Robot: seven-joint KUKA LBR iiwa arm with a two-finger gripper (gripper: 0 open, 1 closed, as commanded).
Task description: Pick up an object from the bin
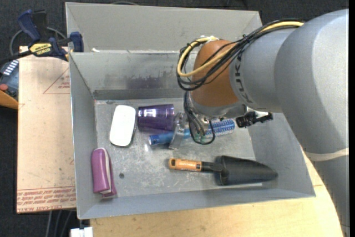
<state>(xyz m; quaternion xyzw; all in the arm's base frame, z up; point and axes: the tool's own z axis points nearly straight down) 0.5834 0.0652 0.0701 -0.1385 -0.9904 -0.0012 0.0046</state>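
Nearest to you, at the front left of the grey metal bin (pixel 166 25), lies a pink oblong plastic case (pixel 101 172). At the front right lies a black trowel with an orange-brown handle (pixel 233 169). Behind them, you see a white oval plastic piece (pixel 122 125), then a small blue object (pixel 161 140) and a purple cylindrical can (pixel 156 118) on its side. The gripper (pixel 191 129) hangs low in the middle of the bin, just beside the blue object and the can's right end, under the arm's orange cover (pixel 213 80). Whether it is open or closed, you cannot tell.
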